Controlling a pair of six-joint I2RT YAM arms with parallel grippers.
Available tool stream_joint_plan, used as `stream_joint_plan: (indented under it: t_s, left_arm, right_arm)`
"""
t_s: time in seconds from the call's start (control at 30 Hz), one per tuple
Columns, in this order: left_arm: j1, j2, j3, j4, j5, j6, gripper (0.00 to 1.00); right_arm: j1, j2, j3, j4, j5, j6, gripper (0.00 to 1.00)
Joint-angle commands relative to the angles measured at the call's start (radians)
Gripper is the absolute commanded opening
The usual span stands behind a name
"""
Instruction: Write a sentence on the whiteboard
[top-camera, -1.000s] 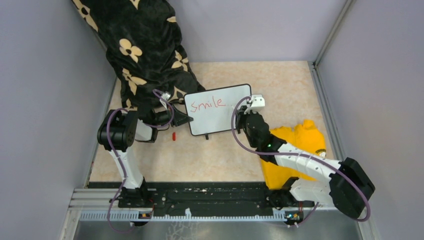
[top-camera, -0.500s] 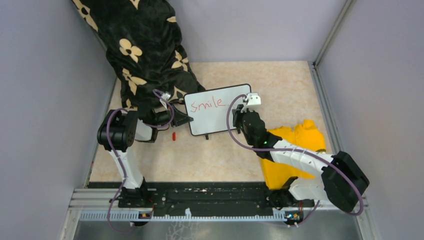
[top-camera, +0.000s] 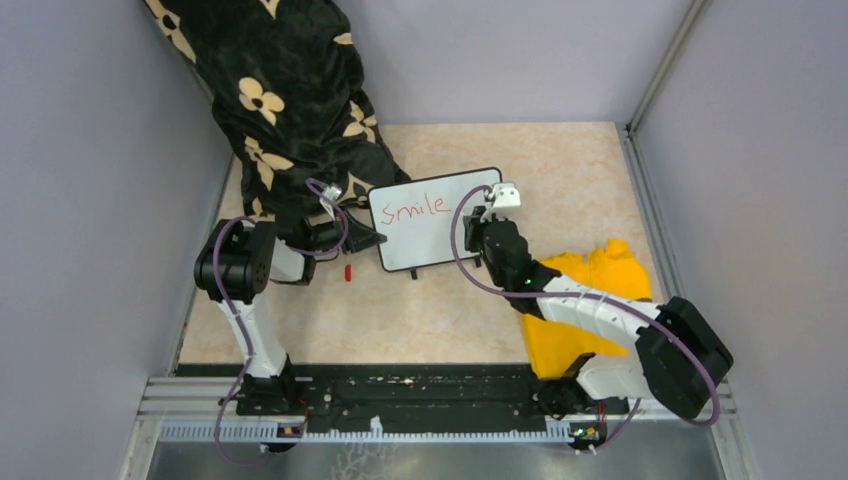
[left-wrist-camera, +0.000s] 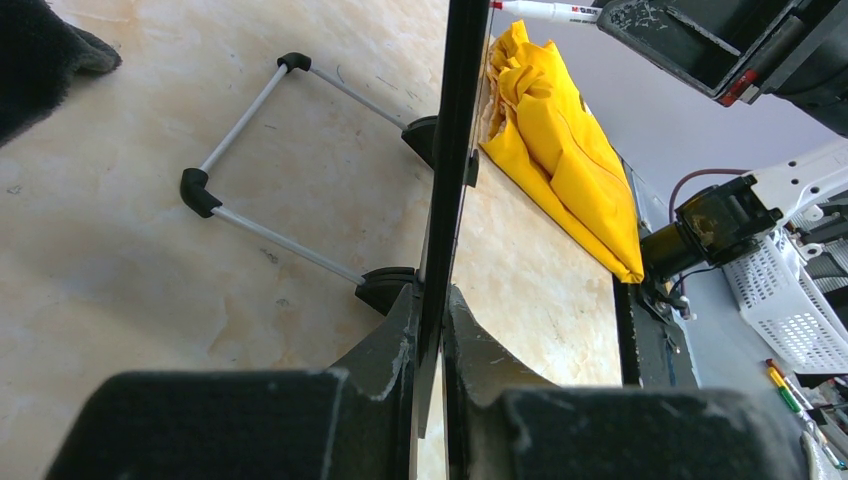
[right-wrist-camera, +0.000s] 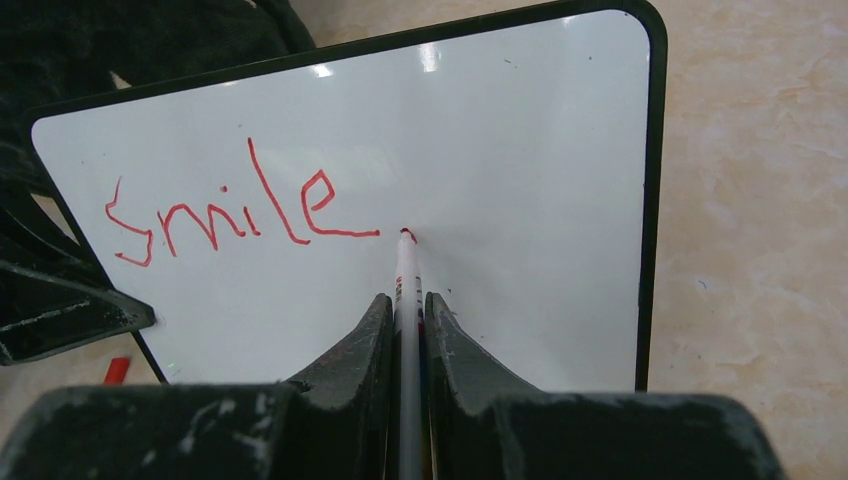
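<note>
The left gripper is clamped on the edge of the small glossy white black-framed whiteboard, bracing it on the beige marbled table against writing pressure, while the right gripper pinches a slim white red-tipped marker, its tip touching the board just after the red handwritten sentence, which so far reads "Smile".

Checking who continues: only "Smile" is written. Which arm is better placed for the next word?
Right: the right end effector holds the marker, tip at the whiteboard just after the word; the left end effector clamps the whiteboard's edge.
</note>
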Motion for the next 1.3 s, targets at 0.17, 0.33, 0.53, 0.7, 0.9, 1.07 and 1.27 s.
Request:
stream_joint_plan:
  t_s: [0.17, 0.33, 0.53, 0.7, 0.9, 1.07, 1.27]
  left_arm:
    - [-0.008, 0.004, -0.001, -0.085, -0.006, 0.023, 0.00]
    - [-0.008, 0.001, -0.001, -0.085, -0.005, 0.022, 0.00]
    - [-0.008, -0.002, -0.001, -0.085, -0.007, 0.022, 0.00]
    - [-0.008, -0.004, -0.001, -0.087, -0.007, 0.026, 0.00]
    - [-0.008, -0.004, -0.001, -0.091, -0.007, 0.030, 0.00]
    - [-0.008, -0.004, 0.000, -0.093, -0.007, 0.032, 0.00]
    - [-0.008, -0.004, -0.001, -0.096, -0.009, 0.034, 0.00]
  right_arm:
    - [-0.011, 0.011, 0.045, -0.027, -0.039, 0.038, 0.00]
    - [-0.011, -0.006, 0.029, -0.054, -0.072, 0.059, 0.00]
    - [-0.010, -0.109, 0.025, -0.075, -0.133, 0.063, 0.00]
    - [0.021, -0.236, 0.007, -0.077, -0.132, 0.020, 0.00]
    - [0.182, -0.272, 0.024, -0.103, 0.031, -0.112, 0.00]
    - [0.290, -0.184, 0.037, -0.081, 0.090, -0.167, 0.00]
    - [0.377, 0.001, 0.076, -0.045, 0.107, -0.126, 0.00]
